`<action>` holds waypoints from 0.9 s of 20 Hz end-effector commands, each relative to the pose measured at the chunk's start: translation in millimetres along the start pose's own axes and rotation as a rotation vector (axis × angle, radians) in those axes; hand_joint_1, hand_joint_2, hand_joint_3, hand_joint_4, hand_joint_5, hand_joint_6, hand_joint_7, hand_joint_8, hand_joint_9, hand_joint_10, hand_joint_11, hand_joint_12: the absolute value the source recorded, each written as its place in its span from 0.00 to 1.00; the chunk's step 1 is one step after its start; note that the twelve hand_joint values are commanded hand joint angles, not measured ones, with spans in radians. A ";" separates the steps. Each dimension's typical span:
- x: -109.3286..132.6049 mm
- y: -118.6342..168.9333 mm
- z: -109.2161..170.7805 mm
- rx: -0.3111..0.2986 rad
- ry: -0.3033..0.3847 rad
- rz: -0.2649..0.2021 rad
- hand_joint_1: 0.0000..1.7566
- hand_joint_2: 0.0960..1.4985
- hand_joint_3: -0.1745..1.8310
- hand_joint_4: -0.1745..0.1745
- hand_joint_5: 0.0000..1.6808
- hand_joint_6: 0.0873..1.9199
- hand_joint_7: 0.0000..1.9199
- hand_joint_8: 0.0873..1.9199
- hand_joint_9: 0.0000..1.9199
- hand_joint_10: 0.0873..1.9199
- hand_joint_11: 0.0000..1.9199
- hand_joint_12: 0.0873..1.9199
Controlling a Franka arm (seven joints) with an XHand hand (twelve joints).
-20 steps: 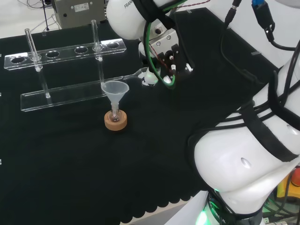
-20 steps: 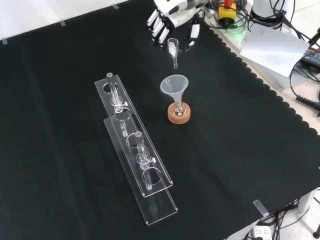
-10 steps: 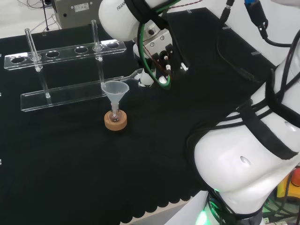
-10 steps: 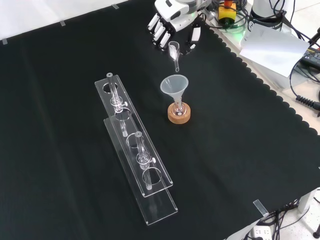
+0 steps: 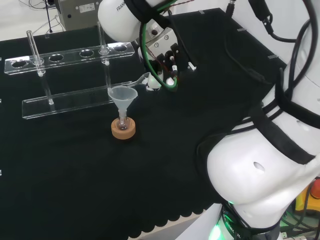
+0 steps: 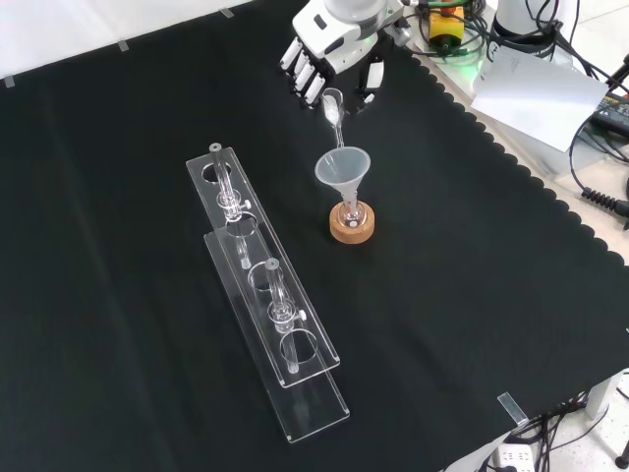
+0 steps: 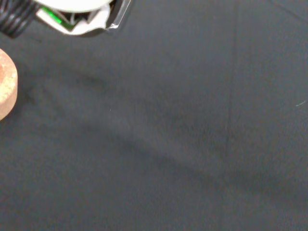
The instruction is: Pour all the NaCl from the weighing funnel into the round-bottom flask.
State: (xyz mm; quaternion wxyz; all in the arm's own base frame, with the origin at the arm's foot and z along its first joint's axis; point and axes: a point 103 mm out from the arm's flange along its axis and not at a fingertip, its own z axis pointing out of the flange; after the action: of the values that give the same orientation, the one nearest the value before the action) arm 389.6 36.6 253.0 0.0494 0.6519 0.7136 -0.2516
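The hand [image 6: 329, 61] hangs above the cloth, its fingers and thumb curled round a small clear weighing funnel [image 6: 334, 106]. In the head view the hand [image 5: 162, 65] holds the weighing funnel [image 5: 148, 80] with its spout pointing left toward a clear plastic funnel [image 5: 122, 95]. That plastic funnel [image 6: 342, 169] stands in the neck of a small round-bottom flask [image 6: 352, 213] on a cork ring [image 6: 352, 227]. The spout tip is just above the funnel's far rim in the front view. An edge of the cork ring [image 7: 6, 91] shows in the wrist view.
A long clear acrylic rack [image 6: 260, 290] with a few glass tubes lies left of the flask in the front view; in the head view the rack [image 5: 70, 75] lies behind the flask. The arm's white links [image 5: 265, 165] stand at the head view's right.
The hand has moved with the weighing funnel toward the plastic funnel: leftward in the head view, lower in the front view. The spout has come from short of the funnel to its rim.
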 end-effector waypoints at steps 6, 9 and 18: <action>-1.5 11.0 1.9 0.040 -0.046 -0.006 0.63 0.35 0.53 1.00 0.69 0.48 0.50 0.31 0.58 0.18 0.39 0.56; 0.1 12.4 1.5 0.043 -0.051 -0.012 0.63 0.35 0.53 1.00 0.70 0.48 0.51 0.31 0.59 0.18 0.40 0.56; 2.1 14.4 1.5 0.054 -0.096 -0.039 0.63 0.35 0.53 1.00 0.70 0.48 0.52 0.30 0.60 0.17 0.41 0.55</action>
State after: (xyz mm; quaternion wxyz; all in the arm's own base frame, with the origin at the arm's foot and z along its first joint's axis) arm 402.0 38.0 246.4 0.0544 0.6334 0.7143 -0.2926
